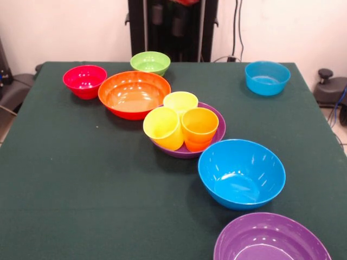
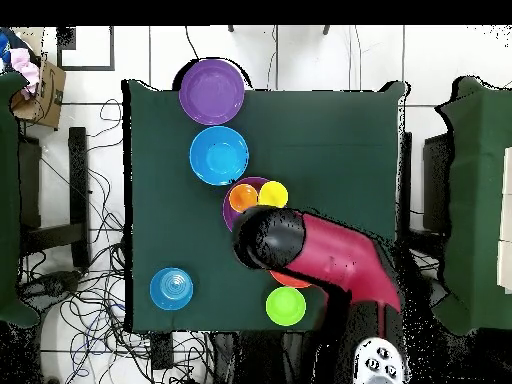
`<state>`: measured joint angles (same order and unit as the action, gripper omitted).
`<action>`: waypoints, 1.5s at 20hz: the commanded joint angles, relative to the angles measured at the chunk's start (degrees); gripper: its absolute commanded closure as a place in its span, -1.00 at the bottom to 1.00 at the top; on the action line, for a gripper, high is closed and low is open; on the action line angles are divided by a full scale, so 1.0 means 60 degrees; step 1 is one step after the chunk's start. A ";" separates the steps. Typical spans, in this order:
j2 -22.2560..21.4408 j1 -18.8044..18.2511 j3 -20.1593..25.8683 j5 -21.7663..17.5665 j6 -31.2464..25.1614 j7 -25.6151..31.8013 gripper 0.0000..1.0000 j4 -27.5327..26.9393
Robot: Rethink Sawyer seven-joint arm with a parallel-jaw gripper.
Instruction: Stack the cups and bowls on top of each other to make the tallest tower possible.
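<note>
Green cloth covers the table. Mid-table, three cups (image 1: 184, 125), light, stiff and slippery, crowd a purple bowl (image 1: 217, 138); I judge a rim the best hold. Other bowls lie scattered. My claw's state: cannot tell.

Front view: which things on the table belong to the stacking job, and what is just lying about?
Job: red bowl, green bowl, orange bowl, small blue bowl, large blue bowl, near purple bowl, purple bowl holding two yellow cups and an orange cup.

Lying about: cables behind the table.
</note>
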<state>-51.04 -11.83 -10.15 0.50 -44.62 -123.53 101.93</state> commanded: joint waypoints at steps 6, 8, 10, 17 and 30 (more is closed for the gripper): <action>0.0694 -0.2638 0.1729 -0.2805 0.1660 0.3367 -1.00 0.1050; 0.0976 -0.3238 0.2191 -0.3244 0.2114 0.3756 -1.00 0.1127; 0.1233 -0.3776 0.2678 -0.3826 0.2328 0.4192 -1.00 0.1097; 0.2182 -0.5297 0.4332 -0.5334 0.3390 0.4549 -1.00 0.1399; 0.2847 -0.4537 0.3879 -0.5977 0.4881 0.1727 -1.00 0.1879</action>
<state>-36.15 -42.73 7.79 -31.12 -20.80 -113.31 108.70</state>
